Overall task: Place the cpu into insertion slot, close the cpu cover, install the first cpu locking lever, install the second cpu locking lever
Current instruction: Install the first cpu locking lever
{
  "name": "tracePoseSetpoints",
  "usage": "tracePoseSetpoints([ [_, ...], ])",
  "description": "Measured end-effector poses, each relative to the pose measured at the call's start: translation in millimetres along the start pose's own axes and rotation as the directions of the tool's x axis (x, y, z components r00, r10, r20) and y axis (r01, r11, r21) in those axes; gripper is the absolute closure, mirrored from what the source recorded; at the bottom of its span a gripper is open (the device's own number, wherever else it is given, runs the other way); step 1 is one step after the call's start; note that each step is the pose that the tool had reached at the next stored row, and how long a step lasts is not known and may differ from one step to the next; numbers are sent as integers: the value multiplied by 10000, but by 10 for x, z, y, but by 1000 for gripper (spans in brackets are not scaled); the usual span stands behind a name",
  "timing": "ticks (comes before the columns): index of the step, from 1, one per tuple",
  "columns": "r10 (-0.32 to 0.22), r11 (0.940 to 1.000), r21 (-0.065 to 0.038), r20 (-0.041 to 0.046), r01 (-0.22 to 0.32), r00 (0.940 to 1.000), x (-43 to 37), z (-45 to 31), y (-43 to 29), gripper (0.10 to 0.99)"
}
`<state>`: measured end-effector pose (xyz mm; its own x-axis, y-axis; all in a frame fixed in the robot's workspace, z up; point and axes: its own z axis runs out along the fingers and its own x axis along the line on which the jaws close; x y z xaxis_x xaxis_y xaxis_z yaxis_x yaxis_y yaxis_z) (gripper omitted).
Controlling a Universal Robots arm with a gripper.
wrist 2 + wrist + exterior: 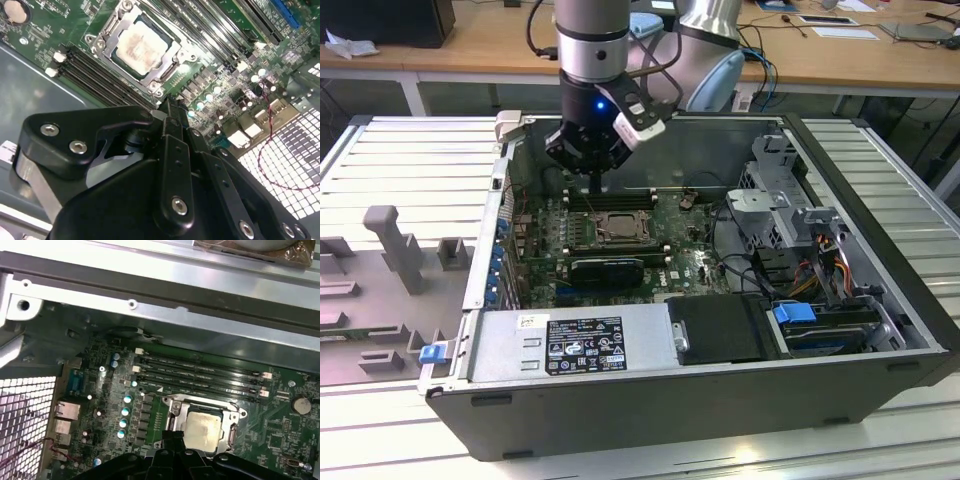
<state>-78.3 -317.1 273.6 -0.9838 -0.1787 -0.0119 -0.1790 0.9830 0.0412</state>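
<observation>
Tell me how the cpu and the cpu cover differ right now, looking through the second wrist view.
Shape: the cpu is a solid square plate, while the cpu cover is an open frame with a square window.
Finish: the cpu's face is pale and smudged, and the cpu cover is shiny bare metal.
Placement: the cpu sits inside the window, with the cpu cover running around it.
Both are square and lie flat on the motherboard.
</observation>
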Motion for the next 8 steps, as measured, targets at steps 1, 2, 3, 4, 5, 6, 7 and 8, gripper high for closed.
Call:
tracePoseSetpoints([
  [1,2,10000,-1,5,-2,10000,18,10,3,980],
  [2,13,10000,-4,7,-13,10000,35,18,6,980],
  [3,78,10000,-8,10,-78,10000,42,28,7,980],
  [4,524,9986,-4,29,-524,9986,42,42,6,980],
  [5,888,9960,0,43,-888,9960,43,51,6,980],
  [6,964,9953,0,46,-964,9953,55,53,8,980],
  [7,981,9952,-4,48,-981,9952,94,57,15,980],
  [8,981,9952,-4,49,-981,9952,116,59,19,980],
])
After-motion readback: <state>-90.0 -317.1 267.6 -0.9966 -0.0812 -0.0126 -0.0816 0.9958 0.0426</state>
